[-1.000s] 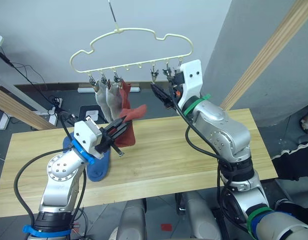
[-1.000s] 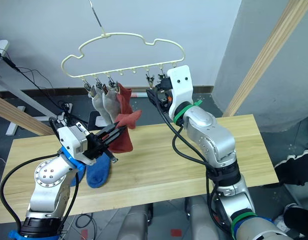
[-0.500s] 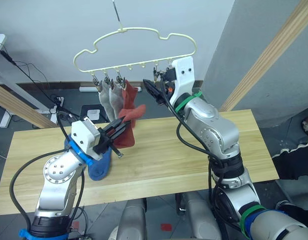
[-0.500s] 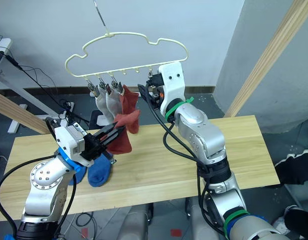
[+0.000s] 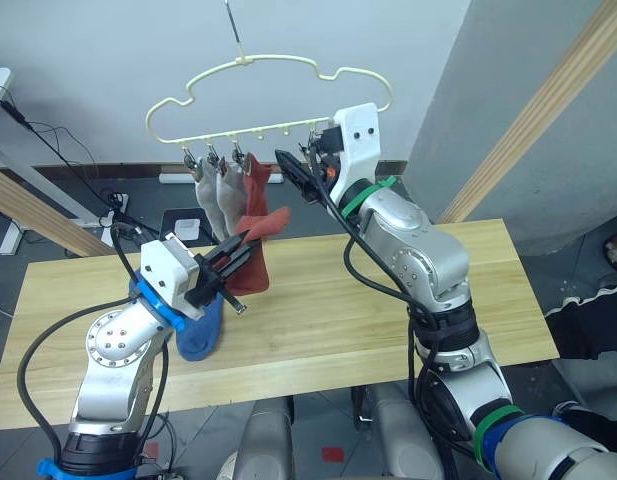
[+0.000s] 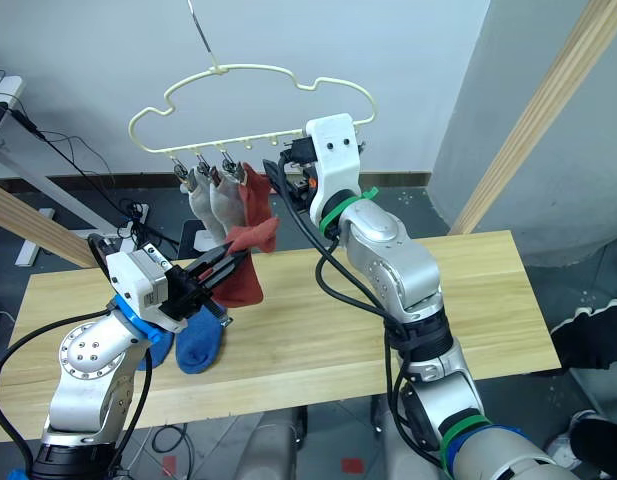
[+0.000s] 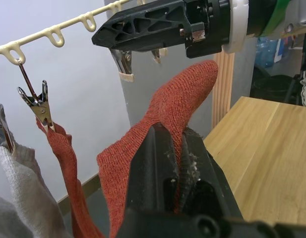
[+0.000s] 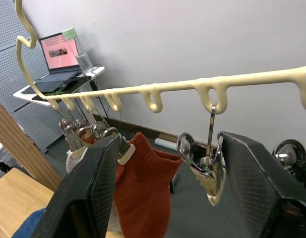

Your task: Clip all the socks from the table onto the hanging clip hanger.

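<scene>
The pale-yellow clip hanger [image 5: 268, 62] hangs above the table [image 5: 338, 300]. Two light grey socks [image 5: 213, 195] and one rust-red sock [image 5: 254, 185] hang from its left clips. My left gripper [image 5: 233, 262] is shut on a second rust-red sock [image 7: 177, 104], held up just below those clips. My right gripper [image 5: 293, 172] is open at the clip row, and a bare metal clip [image 8: 207, 168] hangs between its spread fingers [image 8: 93, 193]. A blue sock [image 5: 200, 335] lies on the table under my left arm.
Slanted wooden beams stand at the right [image 5: 538, 110] and at the left [image 5: 38, 215]. Beyond the table are a grey wall, floor cables [image 5: 108, 205] and a desk with a laptop [image 8: 61, 49]. The table's right half is bare wood.
My right gripper has moved left along the clip row, toward the hanging socks. My left gripper still holds the rust-red sock in about the same place.
</scene>
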You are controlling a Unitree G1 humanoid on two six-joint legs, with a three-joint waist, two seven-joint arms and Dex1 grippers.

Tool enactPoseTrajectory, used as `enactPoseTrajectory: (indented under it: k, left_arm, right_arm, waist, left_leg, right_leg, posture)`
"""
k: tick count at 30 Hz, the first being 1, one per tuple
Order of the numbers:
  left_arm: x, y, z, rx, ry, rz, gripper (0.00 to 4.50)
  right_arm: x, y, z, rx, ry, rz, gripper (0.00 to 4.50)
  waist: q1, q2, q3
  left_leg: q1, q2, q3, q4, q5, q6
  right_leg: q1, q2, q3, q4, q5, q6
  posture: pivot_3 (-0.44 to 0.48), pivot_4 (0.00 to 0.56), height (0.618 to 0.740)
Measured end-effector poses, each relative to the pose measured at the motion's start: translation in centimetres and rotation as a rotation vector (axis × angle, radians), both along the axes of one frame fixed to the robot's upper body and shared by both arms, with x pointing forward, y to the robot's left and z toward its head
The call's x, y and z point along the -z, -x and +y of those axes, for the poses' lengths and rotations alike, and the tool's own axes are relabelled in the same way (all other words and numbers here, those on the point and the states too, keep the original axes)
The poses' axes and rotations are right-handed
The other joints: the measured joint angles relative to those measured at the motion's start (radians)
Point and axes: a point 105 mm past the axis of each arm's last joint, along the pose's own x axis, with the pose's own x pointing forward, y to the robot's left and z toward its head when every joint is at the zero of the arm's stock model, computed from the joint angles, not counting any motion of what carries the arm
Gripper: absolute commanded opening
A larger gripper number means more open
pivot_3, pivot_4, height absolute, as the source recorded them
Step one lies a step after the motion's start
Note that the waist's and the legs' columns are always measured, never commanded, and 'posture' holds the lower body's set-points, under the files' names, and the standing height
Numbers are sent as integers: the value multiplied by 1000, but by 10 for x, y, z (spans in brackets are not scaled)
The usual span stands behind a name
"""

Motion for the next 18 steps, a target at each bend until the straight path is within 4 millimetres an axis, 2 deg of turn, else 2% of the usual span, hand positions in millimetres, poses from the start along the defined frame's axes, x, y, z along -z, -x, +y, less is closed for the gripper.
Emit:
enactPoseTrajectory:
  k: [12, 15, 18]
  left_arm:
    - [0, 0, 0, 0, 0, -1, 0]
    - [0, 0, 0, 0, 0, -1, 0]
    - [0, 0, 0, -1, 0, -1, 0]
  right_arm:
    - [4, -6, 1, 7, -26, 38, 3282]
    - [4, -8, -1, 21, -43, 50, 2692]
    - [3, -11, -3, 35, -59, 60, 1724]
  waist:
    - [0, 0, 0]
    - [0, 0, 0]
    - [0, 0, 0]
  left_leg:
    - [0, 0, 0, 0, 0, 0]
    - [0, 0, 0, 0, 0, 0]
    - [0, 0, 0, 0, 0, 0]
  right_leg:
    - [0, 0, 0, 0, 0, 0]
    - [0, 0, 0, 0, 0, 0]
    - [0, 0, 0, 0, 0, 0]
  posture:
    - [42, 366, 740]
    - [42, 366, 740]
    - [42, 367, 740]
